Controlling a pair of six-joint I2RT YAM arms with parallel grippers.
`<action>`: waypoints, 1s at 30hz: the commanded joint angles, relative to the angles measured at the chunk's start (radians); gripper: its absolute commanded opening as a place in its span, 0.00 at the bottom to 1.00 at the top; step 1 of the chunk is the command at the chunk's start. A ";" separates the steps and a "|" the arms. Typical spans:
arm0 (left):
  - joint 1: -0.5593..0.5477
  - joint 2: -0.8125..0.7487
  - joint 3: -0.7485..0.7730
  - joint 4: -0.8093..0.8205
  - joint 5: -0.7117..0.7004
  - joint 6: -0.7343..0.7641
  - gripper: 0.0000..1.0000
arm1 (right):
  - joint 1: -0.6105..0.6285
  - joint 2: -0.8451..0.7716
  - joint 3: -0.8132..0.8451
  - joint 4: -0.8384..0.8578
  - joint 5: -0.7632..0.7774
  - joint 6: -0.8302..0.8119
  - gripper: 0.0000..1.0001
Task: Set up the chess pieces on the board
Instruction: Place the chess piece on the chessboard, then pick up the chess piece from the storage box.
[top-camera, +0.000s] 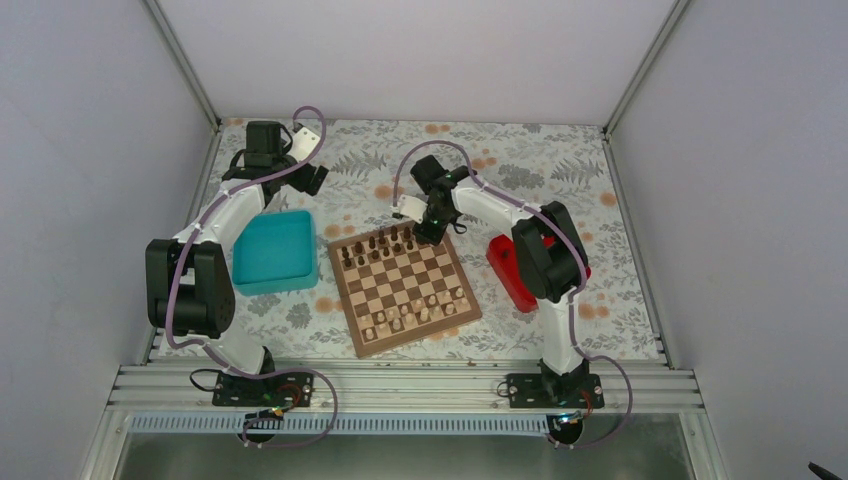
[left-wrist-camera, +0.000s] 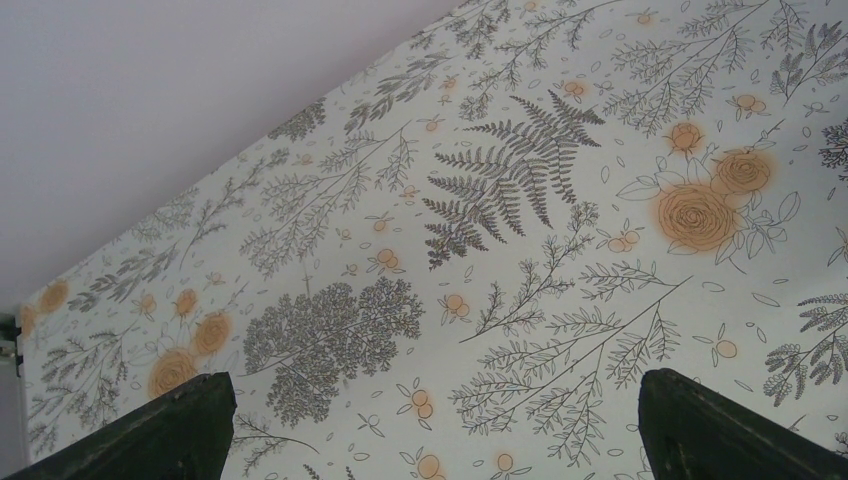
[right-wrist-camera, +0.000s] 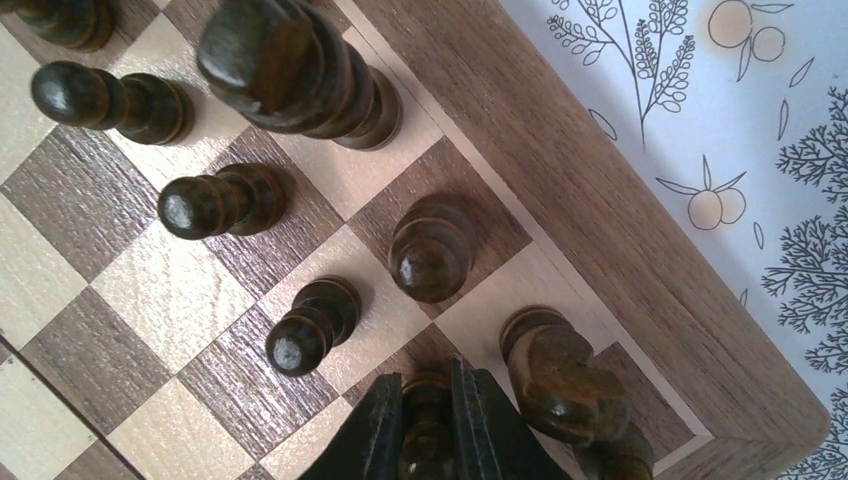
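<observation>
The board (top-camera: 405, 287) lies in the middle of the table, with dark chess pieces (top-camera: 380, 245) in its two far rows. My right gripper (top-camera: 428, 235) is over the board's far right corner. In the right wrist view it (right-wrist-camera: 428, 400) is shut on a small dark pawn (right-wrist-camera: 428, 432) standing on a dark square. Next to it are a knight (right-wrist-camera: 565, 375), a bishop (right-wrist-camera: 432, 250) and a free pawn (right-wrist-camera: 305, 328). My left gripper (left-wrist-camera: 437, 400) hangs open and empty over the flowered tabletop at the back left (top-camera: 312, 180).
Pale cream chessmen (top-camera: 415, 315) fill the board's near rows. A teal tray (top-camera: 273, 250) sits left of the board and a red tray (top-camera: 512, 270) right of it, partly behind the right arm. White walls close the table in.
</observation>
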 joint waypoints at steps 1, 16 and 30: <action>-0.003 -0.025 -0.006 0.017 0.017 0.013 1.00 | 0.010 0.010 -0.012 0.009 0.012 -0.005 0.12; -0.002 -0.024 -0.006 0.014 0.016 0.016 1.00 | 0.007 -0.076 -0.010 -0.035 0.023 0.003 0.26; 0.001 -0.029 0.000 0.011 0.013 0.019 1.00 | -0.239 -0.514 -0.189 -0.152 0.137 0.008 0.44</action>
